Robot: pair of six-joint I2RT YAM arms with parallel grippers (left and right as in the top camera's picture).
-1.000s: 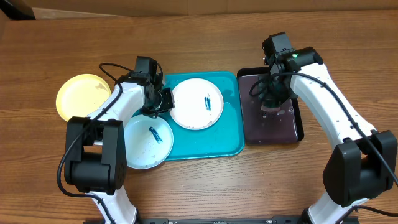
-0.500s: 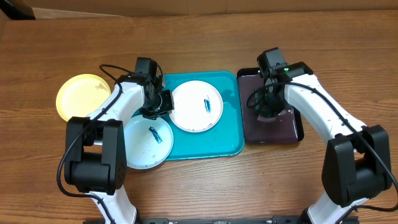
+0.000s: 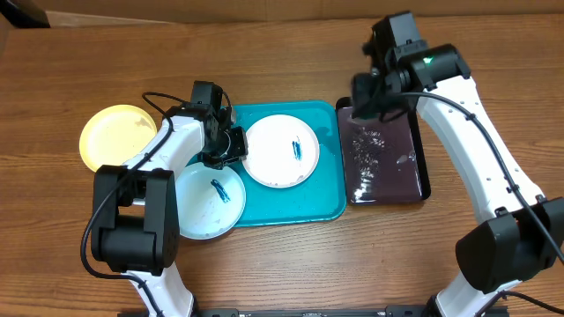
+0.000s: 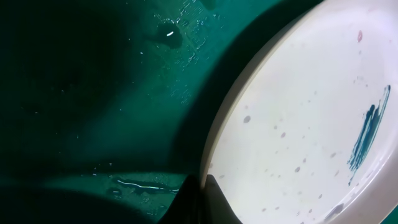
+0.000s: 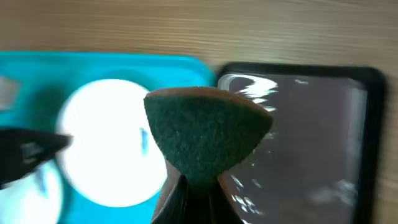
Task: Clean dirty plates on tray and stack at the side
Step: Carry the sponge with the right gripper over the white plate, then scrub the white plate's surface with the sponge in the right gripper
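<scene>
The white plate lies on the turquoise tray with a blue-green smear on it. My left gripper is shut on its left rim; the left wrist view shows the fingers pinching the rim of the plate. The pale blue plate, also smeared, overlaps the tray's front left edge. The yellow-green plate sits on the table to the left. My right gripper is shut on a dark green sponge, raised over the gap between the two trays.
A black tray with a purple inside stands right of the turquoise tray, wet with droplets. It also shows in the right wrist view, with the white plate to its left. Wooden table all round.
My right arm has lifted off the black tray and moved back and left with the sponge. The left arm and the plates have not moved.
</scene>
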